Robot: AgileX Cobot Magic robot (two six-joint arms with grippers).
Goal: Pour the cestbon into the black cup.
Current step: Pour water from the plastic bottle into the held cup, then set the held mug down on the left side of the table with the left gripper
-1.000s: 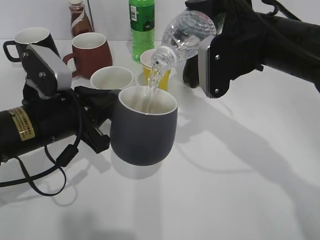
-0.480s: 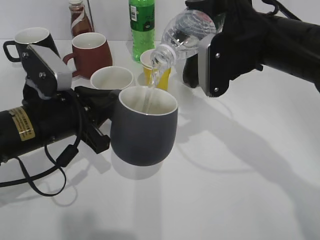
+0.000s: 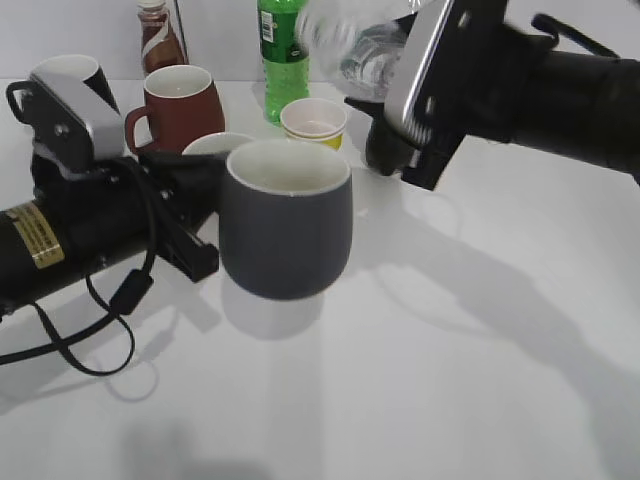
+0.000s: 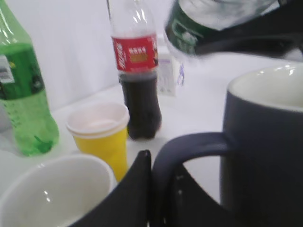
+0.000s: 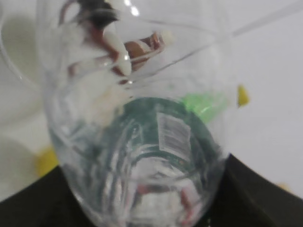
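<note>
The black cup (image 3: 285, 235), a charcoal-grey mug with a white inside, hangs well above the table at the centre. My left gripper (image 3: 205, 195) is shut on its loop handle, which the left wrist view (image 4: 189, 144) shows between the fingers (image 4: 158, 163). My right gripper (image 3: 385, 60) is shut on the cestbon (image 3: 350, 40), a clear bottle with a dark green label, held high behind the cup and blurred. No water stream shows. The cestbon crosses the top of the left wrist view (image 4: 213, 21) and fills the right wrist view (image 5: 137, 142).
Behind the cup stand a white cup (image 3: 215, 145), a yellow paper cup (image 3: 315, 120), a maroon mug (image 3: 180, 100), a glossy black mug (image 3: 70, 75), a green soda bottle (image 3: 283, 50) and a cola bottle (image 3: 158, 35). A black cable (image 3: 100, 340) loops under my left arm.
The cestbon has swung up and back from the cup's rim and the water stream has stopped. My left arm has lifted the cup slightly.
</note>
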